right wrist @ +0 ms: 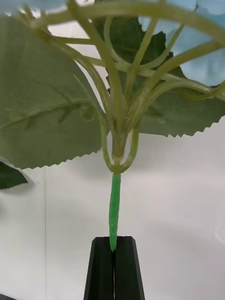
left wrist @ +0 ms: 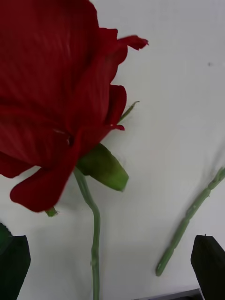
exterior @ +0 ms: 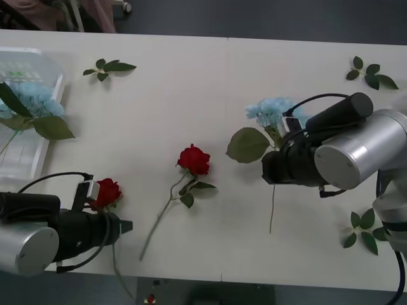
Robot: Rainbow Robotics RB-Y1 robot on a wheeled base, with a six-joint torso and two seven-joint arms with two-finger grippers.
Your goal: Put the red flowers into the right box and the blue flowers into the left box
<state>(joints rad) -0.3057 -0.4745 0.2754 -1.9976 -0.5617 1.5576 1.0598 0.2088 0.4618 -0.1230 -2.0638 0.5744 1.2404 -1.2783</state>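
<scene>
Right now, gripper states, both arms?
Left gripper: open, over a red flower.
Right gripper: shut on a blue flower's stem.

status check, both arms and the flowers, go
Right tool shut on blue flower stem. Left tool open over red rose. Second rose mid-table. Nothing blocking.

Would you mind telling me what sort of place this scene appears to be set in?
Probably a lab or test room set up for a sorting exercise: a plain white table scattered with artificial flowers, a white plastic tray at its left edge, and dark flooring behind. Nothing suggests a home or shop.
</scene>
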